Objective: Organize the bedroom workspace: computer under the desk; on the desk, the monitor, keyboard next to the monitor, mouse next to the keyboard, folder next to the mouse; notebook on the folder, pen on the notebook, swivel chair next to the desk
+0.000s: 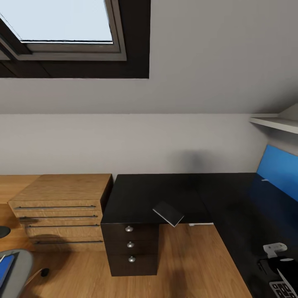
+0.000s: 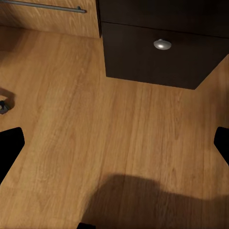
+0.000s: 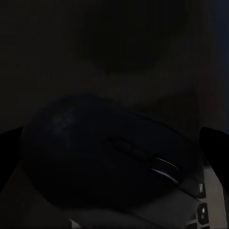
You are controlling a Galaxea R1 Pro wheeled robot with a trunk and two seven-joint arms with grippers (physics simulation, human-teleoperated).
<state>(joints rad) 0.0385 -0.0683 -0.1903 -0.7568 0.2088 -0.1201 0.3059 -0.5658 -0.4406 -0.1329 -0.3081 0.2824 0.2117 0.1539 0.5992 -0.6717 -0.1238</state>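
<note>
I'm looking at a sloped grey-white ceiling [image 1: 215, 54] with a dark-framed skylight [image 1: 62, 20] letting in pale daylight. Below it runs a plain grey wall [image 1: 124, 142]. A light-wood cabinet [image 1: 62, 198] with long bar handles stands on the wood floor [image 1: 190, 265]. At the right are a blue wall panel [image 1: 279, 169] and a white shelf [image 1: 275, 122].

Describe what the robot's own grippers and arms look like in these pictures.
The left gripper has plain matte black fingers with blunt tips; no markings or cables show. The right gripper has equally black fingers, barely distinct in that dim view. In the head view, what seems a light grey-white fitting sits by the black right arm end.
</note>
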